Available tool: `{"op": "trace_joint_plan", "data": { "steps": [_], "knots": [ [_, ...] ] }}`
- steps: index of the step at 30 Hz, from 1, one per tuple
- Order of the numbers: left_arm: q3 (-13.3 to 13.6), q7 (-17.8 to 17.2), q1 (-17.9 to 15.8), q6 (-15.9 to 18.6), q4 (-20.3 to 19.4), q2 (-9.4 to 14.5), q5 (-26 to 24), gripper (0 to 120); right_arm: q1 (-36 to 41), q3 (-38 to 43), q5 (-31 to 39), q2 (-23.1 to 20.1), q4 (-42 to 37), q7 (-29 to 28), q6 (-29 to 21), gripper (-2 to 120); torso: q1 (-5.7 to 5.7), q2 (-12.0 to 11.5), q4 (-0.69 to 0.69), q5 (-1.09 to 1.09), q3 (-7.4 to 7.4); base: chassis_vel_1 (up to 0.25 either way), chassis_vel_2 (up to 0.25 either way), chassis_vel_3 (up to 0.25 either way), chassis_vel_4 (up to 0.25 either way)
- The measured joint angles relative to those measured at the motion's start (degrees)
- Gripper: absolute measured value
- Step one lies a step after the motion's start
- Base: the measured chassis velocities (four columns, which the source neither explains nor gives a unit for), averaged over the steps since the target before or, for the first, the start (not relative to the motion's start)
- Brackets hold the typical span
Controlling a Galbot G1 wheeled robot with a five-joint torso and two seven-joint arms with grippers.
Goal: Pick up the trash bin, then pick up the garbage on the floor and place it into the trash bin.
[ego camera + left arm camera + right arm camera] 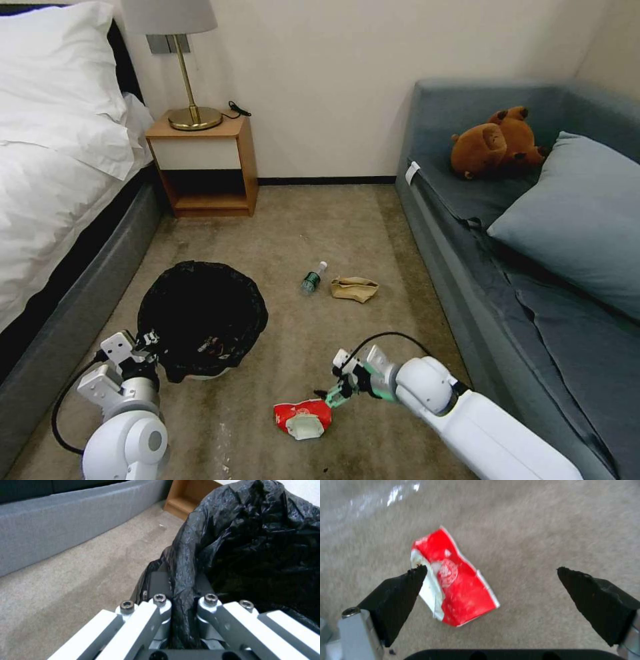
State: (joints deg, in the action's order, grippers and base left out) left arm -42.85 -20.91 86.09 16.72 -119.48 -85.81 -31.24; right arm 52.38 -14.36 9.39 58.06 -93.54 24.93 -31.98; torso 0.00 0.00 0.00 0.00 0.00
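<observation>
The trash bin (pixel 200 317), white with a crinkled black bag over its rim, is on the carpet at my left. My left gripper (pixel 145 341) is shut on the bagged rim (pixel 181 555) at the bin's near-left side. A crumpled red-and-white wrapper (pixel 302 417) lies on the floor in front of me. My right gripper (pixel 333 395) hangs open just above and beside it. In the right wrist view the wrapper (pixel 456 585) lies by one fingertip (pixel 410 585), the right gripper (pixel 490 568) wide open. Farther off lie a small green bottle (pixel 312 277) and a brown paper bag (pixel 354 288).
A bed (pixel 60 200) runs along the left and a grey sofa (pixel 520 267) with a cushion and plush toy along the right. A wooden nightstand (pixel 203 163) with a lamp stands at the back wall. Open carpet lies between them.
</observation>
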Motion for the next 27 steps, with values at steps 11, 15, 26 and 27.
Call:
{"op": "trace_joint_plan", "data": {
  "steps": [11, 15, 26, 27],
  "knots": [
    [-0.65, 0.26, 1.12, -0.64, -0.14, -0.37, 0.33, 4, -0.5, -1.13, -5.02, 6.4, 5.42, 2.93, 4.56, 100, 0.0, 0.0, 0.01, 0.0, 0.0, 0.0, 0.0, 0.0, 0.0],
    [-0.9, 0.26, 1.38, -0.67, -0.47, -0.23, 0.3, 4, 0.58, -0.4, -6.94, 7.83, 6.29, 3.73, 6.34, 100, 0.0, 0.0, 0.01, 0.0, 0.0, 0.0, 0.0, 0.0, 0.0],
    [-1.19, 0.37, 1.99, -1.23, -0.59, -0.01, -0.32, 4, 3.3, 1.4, -9.84, 9.99, 9.4, 4.48, 10.3, 100, 0.0, 0.0, 0.01, 0.0, 0.0, 0.0, 0.0, 0.0, 0.0],
    [-1.19, 0.37, 1.99, -1.23, -0.59, -0.01, -0.32, 4, 3.3, 1.4, -9.84, 9.99, 9.4, 4.48, 10.3, 100, 0.0, 0.0, 0.01, 0.0, 0.0, 0.0, 0.0, 0.0, 0.0]
  ]
}}
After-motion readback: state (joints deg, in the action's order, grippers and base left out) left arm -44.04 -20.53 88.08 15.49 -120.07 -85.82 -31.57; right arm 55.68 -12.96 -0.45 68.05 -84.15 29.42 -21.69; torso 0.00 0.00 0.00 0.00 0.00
